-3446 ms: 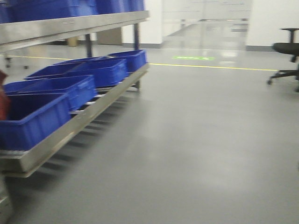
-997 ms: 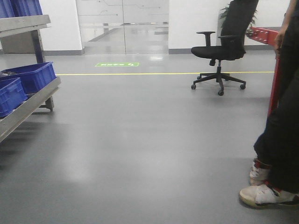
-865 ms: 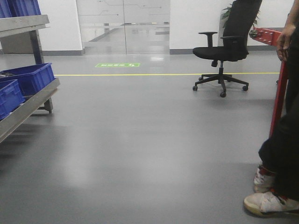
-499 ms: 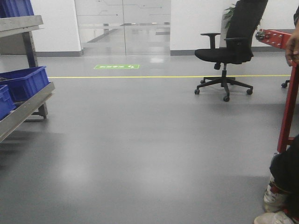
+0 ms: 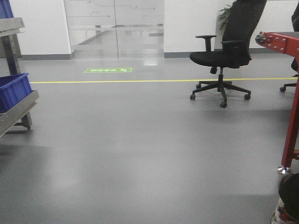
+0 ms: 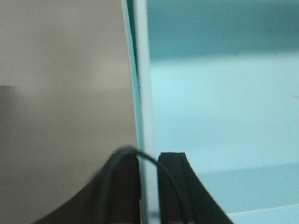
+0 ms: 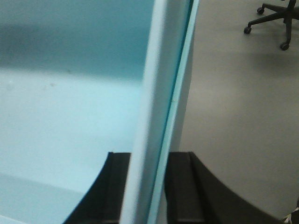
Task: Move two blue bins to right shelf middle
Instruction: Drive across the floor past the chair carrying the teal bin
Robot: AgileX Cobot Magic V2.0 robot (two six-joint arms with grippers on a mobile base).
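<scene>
Pale blue bin (image 6: 210,116), held at both ends. The left gripper (image 6: 148,186) clamps one side wall, a black finger on each face. The right gripper (image 7: 148,186) grasps a wall of the bin (image 7: 70,107) likewise. Grey floor (image 5: 140,154) shows beyond each gripped wall. Front view: office chair (image 5: 222,56) ahead, red frame (image 5: 292,93) at right, dark blue bin (image 5: 14,91) on a steel rack (image 5: 18,109) at far left.

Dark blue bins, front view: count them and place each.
2. One dark blue bin sits on the rack's lower level at the left edge; a second bin peeks in on the upper level. More may lie off-frame.
</scene>
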